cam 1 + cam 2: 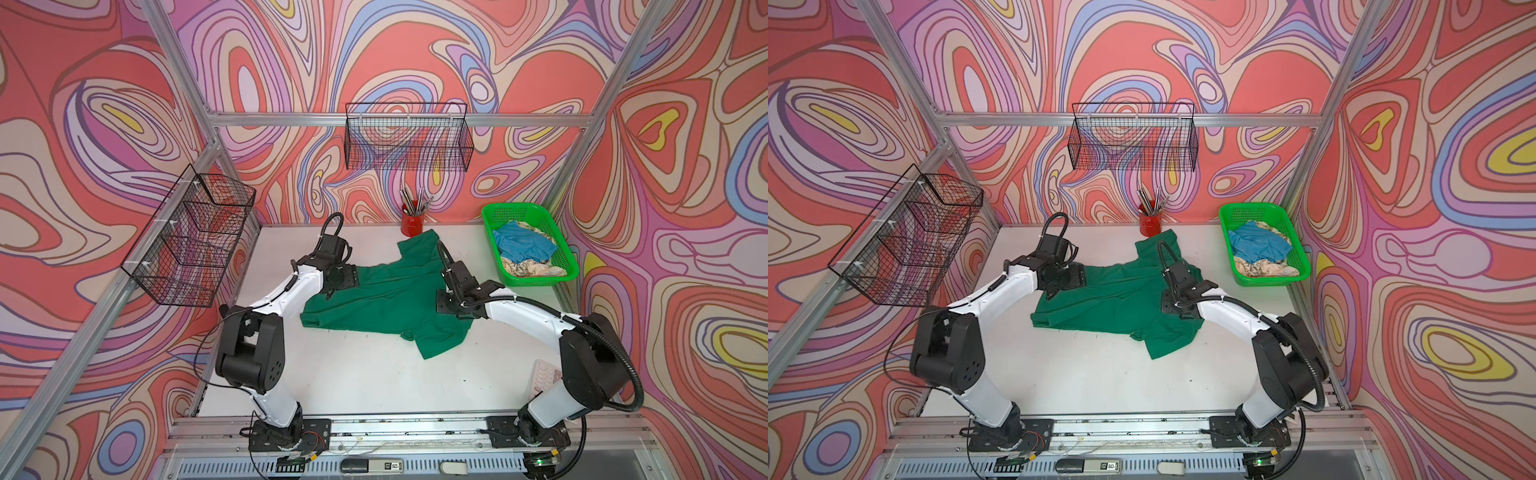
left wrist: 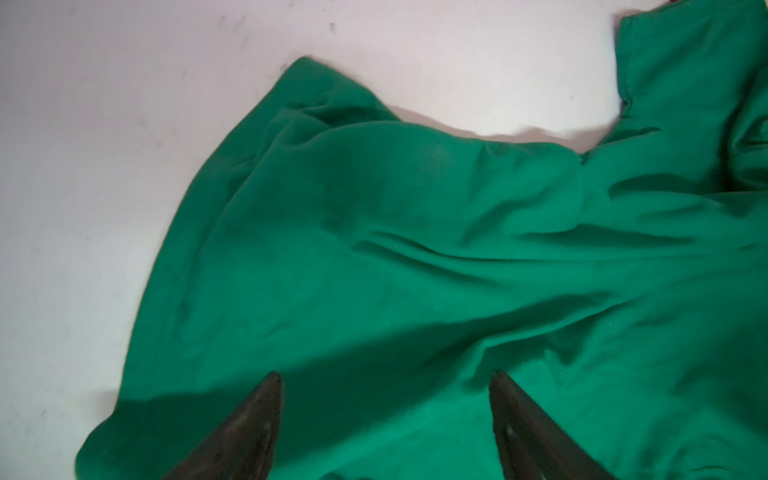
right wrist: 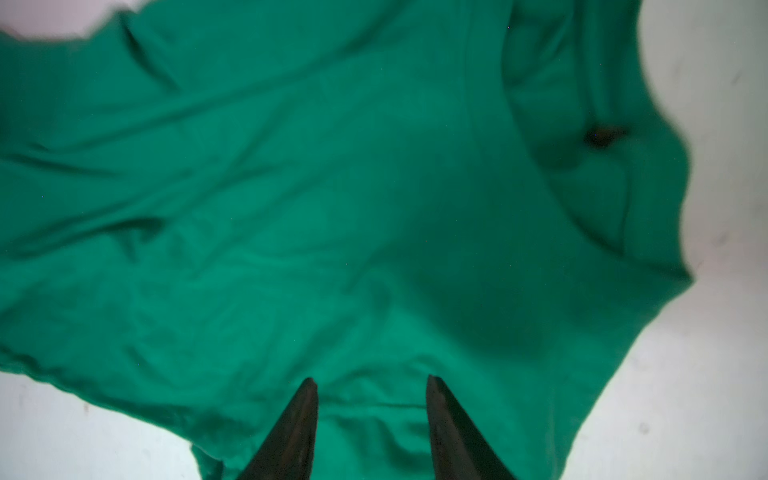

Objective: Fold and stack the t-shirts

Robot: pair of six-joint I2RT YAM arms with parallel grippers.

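A dark green t-shirt (image 1: 386, 299) (image 1: 1117, 299) lies spread and rumpled in the middle of the white table (image 1: 353, 374), seen in both top views. My left gripper (image 1: 330, 293) (image 2: 386, 378) hovers over the shirt's left edge, its jaws wide apart above the cloth. Over the shirt's right part my right gripper (image 1: 442, 307) (image 3: 372, 380) is open, with only wrinkled fabric below the tips. A light blue t-shirt (image 1: 524, 245) and a cream patterned one (image 1: 536, 270) lie crumpled in the green mesh basket (image 1: 515, 208).
A red cup of pens (image 1: 411, 222) stands at the back edge just behind the green shirt's far sleeve. Black wire baskets hang on the back wall (image 1: 409, 137) and the left wall (image 1: 191, 237). A pale pad (image 1: 544, 374) lies by the right arm.
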